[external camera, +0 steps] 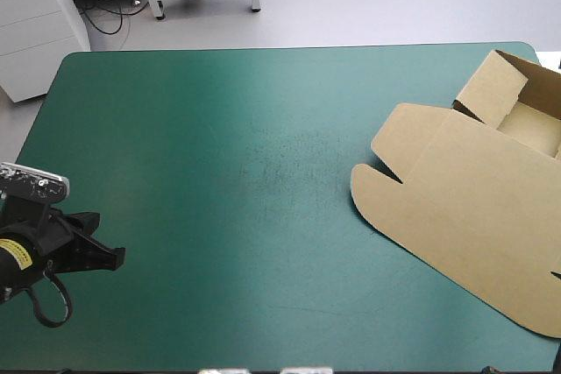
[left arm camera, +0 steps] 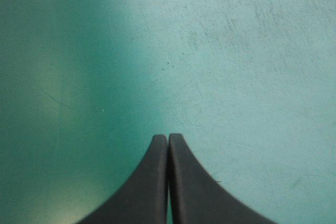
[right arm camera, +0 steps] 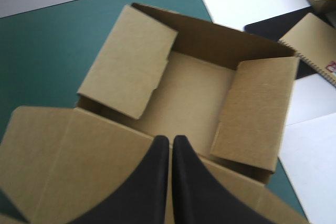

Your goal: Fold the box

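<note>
I see a matte teal-green cover (external camera: 219, 172), faintly scuffed mid-table. The box (external camera: 473, 216) sits at the far right corner: smooth brown board, a raised tray with two side flaps leaning inward, its flat lid with rounded ears running diagonally toward the near edge. My left gripper (left arm camera: 168, 137) is pressed together, empty, over bare cover. My right gripper (right arm camera: 171, 139) is likewise closed on nothing, tips above where lid meets tray
</note>
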Controlling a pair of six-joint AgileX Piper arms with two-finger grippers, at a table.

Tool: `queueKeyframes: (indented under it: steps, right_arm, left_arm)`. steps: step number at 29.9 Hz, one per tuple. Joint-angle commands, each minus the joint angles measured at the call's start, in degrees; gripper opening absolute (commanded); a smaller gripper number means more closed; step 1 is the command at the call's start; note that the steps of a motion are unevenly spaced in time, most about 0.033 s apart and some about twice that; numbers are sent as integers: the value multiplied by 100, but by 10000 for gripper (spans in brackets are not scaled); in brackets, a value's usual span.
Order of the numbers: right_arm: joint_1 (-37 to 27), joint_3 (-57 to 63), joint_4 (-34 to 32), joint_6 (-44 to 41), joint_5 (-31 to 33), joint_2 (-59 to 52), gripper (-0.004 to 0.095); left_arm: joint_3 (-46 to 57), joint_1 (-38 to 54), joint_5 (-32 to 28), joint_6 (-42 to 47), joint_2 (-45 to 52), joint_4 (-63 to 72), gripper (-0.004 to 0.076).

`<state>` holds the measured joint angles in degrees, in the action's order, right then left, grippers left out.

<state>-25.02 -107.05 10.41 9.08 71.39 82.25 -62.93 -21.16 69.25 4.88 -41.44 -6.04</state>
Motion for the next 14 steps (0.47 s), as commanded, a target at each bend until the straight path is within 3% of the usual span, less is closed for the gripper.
queueKeyframes:
  steps: [1,7,14]
  right_arm:
    - [546,497,80,201,4,-660,-3]
    - [1838,1816,-27,612,-476,-1698,-2]
    - [2062,3035,289,670,-954,-2998,-21]
  left_arm:
    - [-120,-21,-311,23,-6,-101,-32]
    - [-120,-21,-365,65,-6,-90,-32]
    - [-51,-21,-1002,23,64,-90,-32]
